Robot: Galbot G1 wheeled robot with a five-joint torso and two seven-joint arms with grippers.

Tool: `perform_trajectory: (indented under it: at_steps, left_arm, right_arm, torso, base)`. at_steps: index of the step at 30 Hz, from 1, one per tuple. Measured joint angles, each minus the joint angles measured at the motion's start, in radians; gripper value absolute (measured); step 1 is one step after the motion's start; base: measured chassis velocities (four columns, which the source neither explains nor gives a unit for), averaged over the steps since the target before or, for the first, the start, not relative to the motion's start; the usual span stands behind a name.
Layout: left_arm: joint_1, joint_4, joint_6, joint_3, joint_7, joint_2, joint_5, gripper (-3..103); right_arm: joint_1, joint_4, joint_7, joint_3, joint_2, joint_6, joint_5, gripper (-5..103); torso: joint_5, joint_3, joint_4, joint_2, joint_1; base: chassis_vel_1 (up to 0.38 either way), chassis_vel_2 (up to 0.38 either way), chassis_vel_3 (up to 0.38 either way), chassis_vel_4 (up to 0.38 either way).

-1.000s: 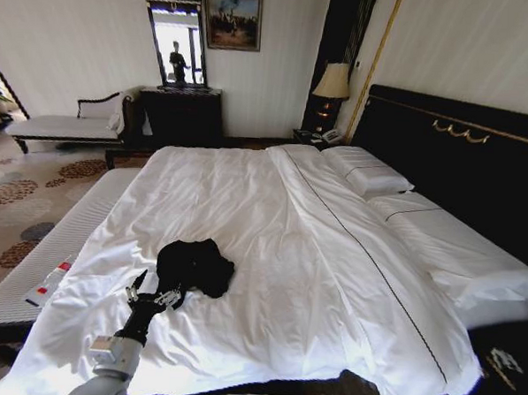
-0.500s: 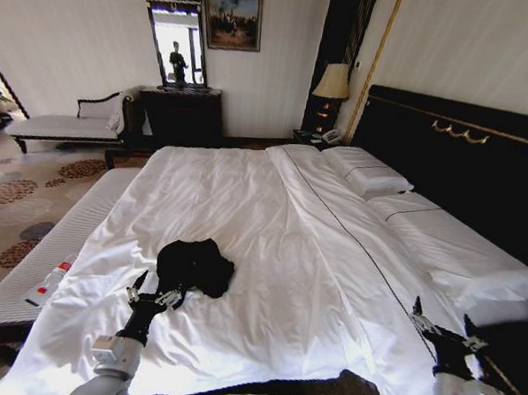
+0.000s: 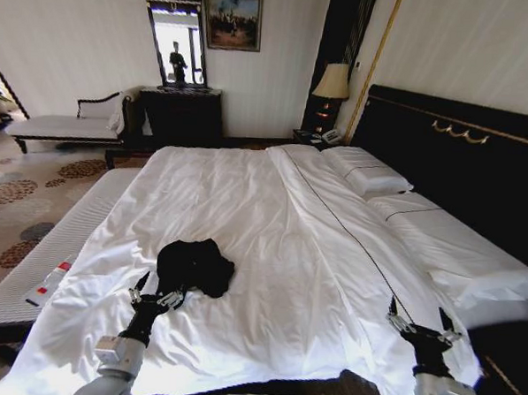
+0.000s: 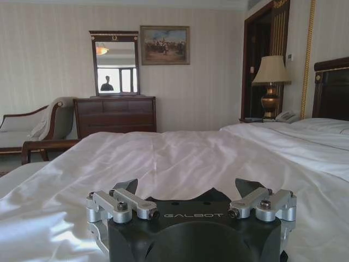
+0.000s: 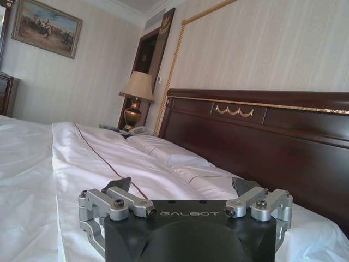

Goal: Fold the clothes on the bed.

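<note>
**Both grippers open at the near side of the bed, T-shirt crumpled and not held**

From the head camera I see the black T-shirt lying in a loose heap on the white duvet of the bed, on the near left part, toward the foot edge. It is bunched up, so I cannot read any lettering on it.

My left gripper is low on the left side, just in front of the T-shirt. Its fingers are spread apart and they hold nothing. The tips point toward the near edge of the cloth; I cannot tell if one of them touches it. In the left wrist view the same gripper has its two jaws wide apart over the wrinkled duvet, with a dark wooden dresser and a mirror on the far wall.

My right gripper is at the near right corner of the bed, well apart from the T-shirt. Its jaws are also open and empty. In the right wrist view this gripper looks along the bed toward the pillows, the dark headboard and a table lamp.

A pale striped bench stands beside the bed on the left.
</note>
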Motion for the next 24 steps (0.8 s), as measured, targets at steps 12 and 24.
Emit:
perform_trajectory:
  at_steps: [12, 24]
  left_arm:
    - [-0.003, 0.001, 0.0, -0.001, 0.002, 0.003, -0.002, 100]
    - [-0.003, 0.002, -0.001, -0.002, 0.007, 0.002, -0.008, 100]
  right_arm:
    - [-0.005, -0.004, 0.004, -0.011, 0.006, 0.003, -0.02, 100]
    - [-0.008, -0.007, 0.005, -0.025, 0.013, 0.018, -0.027, 100]
  torso:
    - [-0.0004, 0.0, 0.0, 0.0, 0.0]
    - [-0.0001, 0.0, 0.0, 0.0, 0.0]
  base:
    - [0.119, 0.119, -0.112, -0.125]
    - [0.122, 0.125, -0.121, -0.126]
